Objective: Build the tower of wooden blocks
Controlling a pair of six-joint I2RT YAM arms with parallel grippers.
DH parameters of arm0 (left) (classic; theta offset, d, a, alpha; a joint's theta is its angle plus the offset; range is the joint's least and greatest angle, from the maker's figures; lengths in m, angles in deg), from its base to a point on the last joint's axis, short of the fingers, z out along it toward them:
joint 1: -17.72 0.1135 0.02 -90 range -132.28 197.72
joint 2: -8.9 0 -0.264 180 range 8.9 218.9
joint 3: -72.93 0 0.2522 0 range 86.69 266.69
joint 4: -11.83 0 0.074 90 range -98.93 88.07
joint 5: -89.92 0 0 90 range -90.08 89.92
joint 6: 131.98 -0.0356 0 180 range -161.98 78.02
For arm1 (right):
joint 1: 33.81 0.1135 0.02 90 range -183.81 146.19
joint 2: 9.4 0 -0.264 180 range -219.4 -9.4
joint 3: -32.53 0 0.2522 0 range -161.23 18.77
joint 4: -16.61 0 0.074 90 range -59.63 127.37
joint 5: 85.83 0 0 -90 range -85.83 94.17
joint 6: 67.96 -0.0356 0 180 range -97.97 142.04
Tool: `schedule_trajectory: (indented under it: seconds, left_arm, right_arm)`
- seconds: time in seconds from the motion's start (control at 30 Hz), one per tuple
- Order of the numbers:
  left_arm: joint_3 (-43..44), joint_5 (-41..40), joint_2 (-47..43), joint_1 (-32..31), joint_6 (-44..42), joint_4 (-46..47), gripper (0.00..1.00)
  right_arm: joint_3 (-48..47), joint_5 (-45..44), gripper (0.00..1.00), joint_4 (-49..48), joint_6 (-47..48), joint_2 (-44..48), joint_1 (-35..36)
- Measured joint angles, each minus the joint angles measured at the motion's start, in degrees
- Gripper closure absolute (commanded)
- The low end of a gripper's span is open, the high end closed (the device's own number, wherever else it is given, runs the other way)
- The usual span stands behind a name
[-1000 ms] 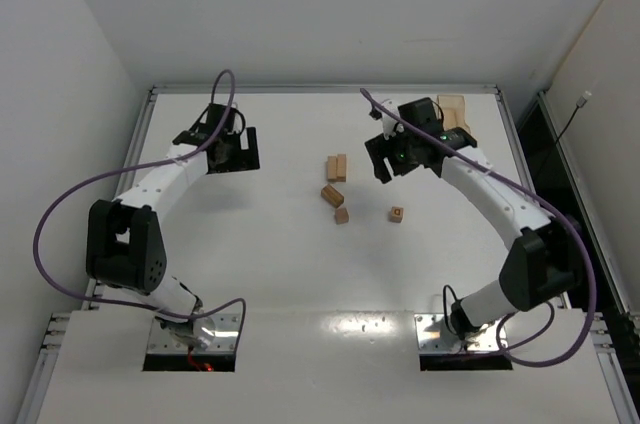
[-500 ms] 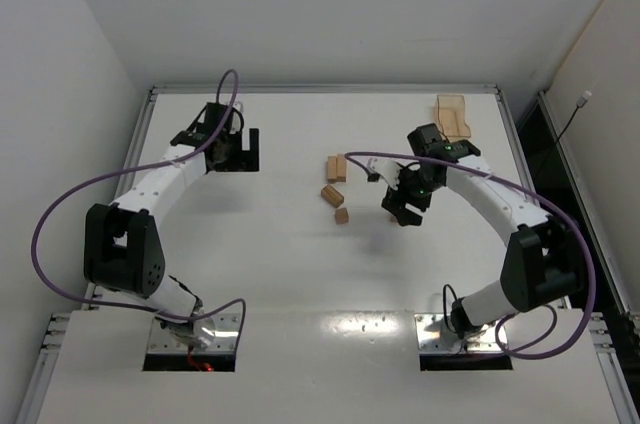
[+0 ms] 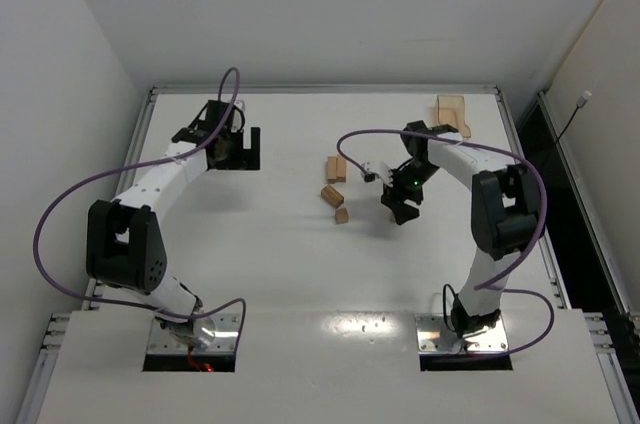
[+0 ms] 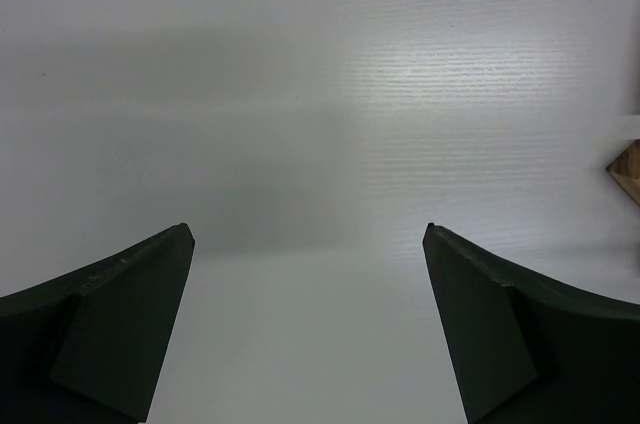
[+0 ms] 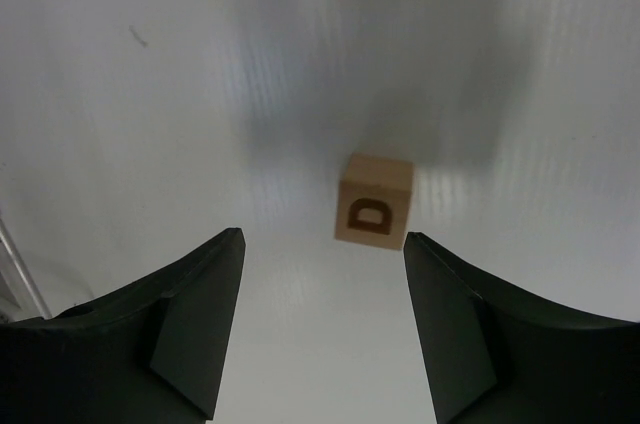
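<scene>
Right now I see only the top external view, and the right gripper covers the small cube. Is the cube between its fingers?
Observer: No. In the right wrist view the cube lies on the table just beyond the tips of the right gripper, which is open.
Operator: Is the cube plain?
Observer: No. The face toward that camera bears a dark letter D.
Operator: Does the left gripper hold anything?
Observer: No. The left wrist view shows the left gripper open and empty, with only a corner of a wooden block at the right edge of that view.
</scene>
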Motion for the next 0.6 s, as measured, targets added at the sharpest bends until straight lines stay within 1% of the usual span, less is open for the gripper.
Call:
schedule_trajectory:
  seconds: [0.1,0.27,0.5,0.6]
  left_arm:
    - [0.0,0.22,0.72,0.22,-0.04,-0.17,0.0]
    - [0.0,0.24,1.27,0.63,-0.15,-0.5,0.0]
    - [0.17,0.44,2.36,0.63,-0.13,-0.7,0.0]
    - [0.44,0.72,3.08,0.63,-0.13,-0.79,0.0]
  right_arm:
    - [-3.04,0.5,0.38,-0.26,-0.2,-2.89,-0.48]
    - [-6.16,0.98,0.38,0.02,-0.87,-4.96,-0.72]
    - [-6.03,1.33,0.38,0.02,-1.53,-5.64,-0.63]
    - [-4.33,1.25,0.38,-0.79,-2.25,-5.64,-0.63]
